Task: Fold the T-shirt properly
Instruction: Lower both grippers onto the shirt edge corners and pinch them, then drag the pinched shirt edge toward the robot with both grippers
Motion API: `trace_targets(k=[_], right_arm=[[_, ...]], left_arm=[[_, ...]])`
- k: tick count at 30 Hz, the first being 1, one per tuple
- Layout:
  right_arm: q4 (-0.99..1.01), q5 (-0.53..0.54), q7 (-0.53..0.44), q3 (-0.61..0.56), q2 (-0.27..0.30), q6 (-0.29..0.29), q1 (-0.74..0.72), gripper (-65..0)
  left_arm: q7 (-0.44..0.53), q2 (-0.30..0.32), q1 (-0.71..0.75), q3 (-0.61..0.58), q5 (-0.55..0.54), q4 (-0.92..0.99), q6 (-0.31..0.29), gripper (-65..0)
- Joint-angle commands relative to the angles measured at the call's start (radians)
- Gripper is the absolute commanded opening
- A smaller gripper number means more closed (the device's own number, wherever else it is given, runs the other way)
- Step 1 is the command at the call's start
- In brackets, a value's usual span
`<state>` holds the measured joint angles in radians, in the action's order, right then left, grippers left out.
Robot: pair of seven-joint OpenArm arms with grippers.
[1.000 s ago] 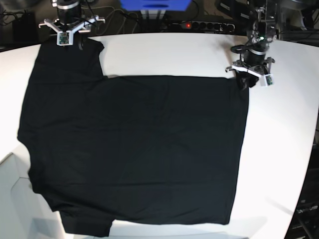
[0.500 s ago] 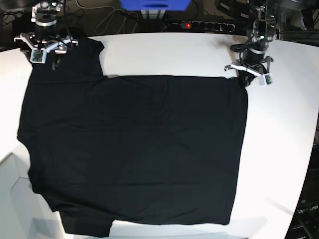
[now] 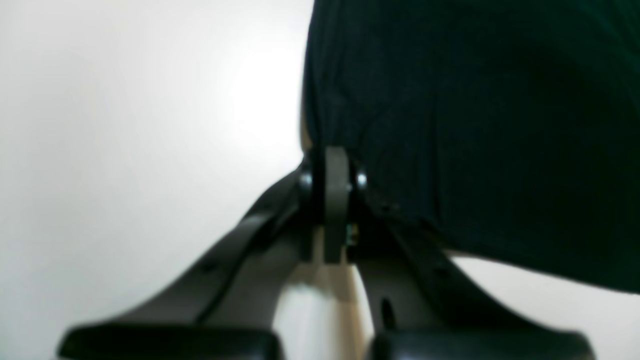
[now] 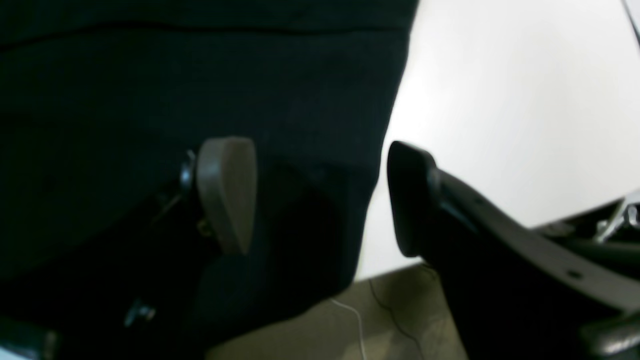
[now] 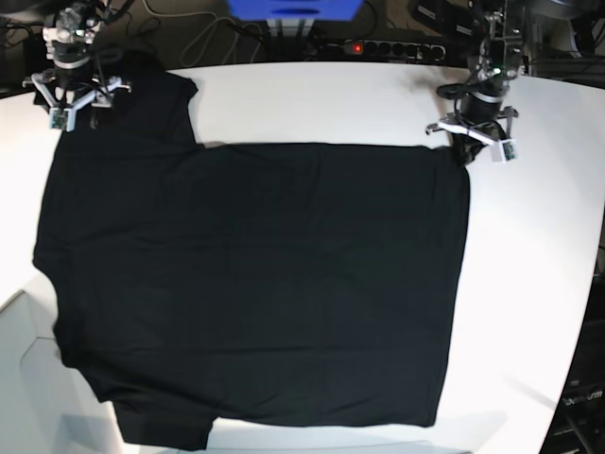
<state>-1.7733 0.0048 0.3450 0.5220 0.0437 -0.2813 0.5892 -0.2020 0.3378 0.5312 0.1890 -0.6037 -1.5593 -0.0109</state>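
Observation:
The black T-shirt [image 5: 255, 284] lies spread flat on the white table [image 5: 312, 104], plain side up; no print shows. My left gripper [image 5: 463, 147] sits at the shirt's far right corner. In the left wrist view it [image 3: 334, 200] is shut, with the edge of the cloth [image 3: 475, 125] pinched at its tip. My right gripper [image 5: 76, 106] is over the far left sleeve. In the right wrist view it [image 4: 320, 200] is open, with one pad [image 4: 225, 195] above the cloth [image 4: 200, 75] and the other finger [image 4: 410, 200] past the sleeve's edge.
A power strip [image 5: 388, 47] with cables and a blue box [image 5: 293, 9] lie behind the table's far edge. The floor shows just past the table's edge [image 4: 400, 280] in the right wrist view. A lower white surface [image 5: 24, 378] adjoins the front left.
My right gripper has moved left along the far sleeve, toward its outer edge. My left gripper has stayed at the shirt's far right corner.

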Motion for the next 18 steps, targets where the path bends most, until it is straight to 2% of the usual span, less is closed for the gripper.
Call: trace_targets(k=[1, 6, 15, 16, 18], right_arm=[[-0.012, 0.002, -0.008, 0.013, 0.008, -0.016, -0.001, -23.8], [0.025, 0.002, 0.035, 0.008, 0.014, -0.017, -0.025, -23.9], [0.089, 0.002, 0.033, 0.003, 0.015, -0.022, -0.025, -24.0], [0.092, 0.002, 0.033, 0.003, 0.017, -0.037, -0.025, -24.1], [0.099, 0.002, 0.035, 0.005, 0.026, -0.111, -0.025, -26.6]], left_arm=[[-0.050, 0.007, 0.007, 0.000, 0.006, 0.000, 0.007, -65.0], [-0.050, 0.007, 0.010, 0.000, 0.006, 0.000, 0.009, -65.0], [-0.050, 0.007, 0.014, 0.000, 0.006, 0.000, 0.013, -65.0], [-0.050, 0.007, 0.014, 0.002, 0.006, 0.000, 0.013, -65.0], [-0.050, 0.007, 0.016, 0.002, 0.006, -0.002, 0.013, -65.0]])
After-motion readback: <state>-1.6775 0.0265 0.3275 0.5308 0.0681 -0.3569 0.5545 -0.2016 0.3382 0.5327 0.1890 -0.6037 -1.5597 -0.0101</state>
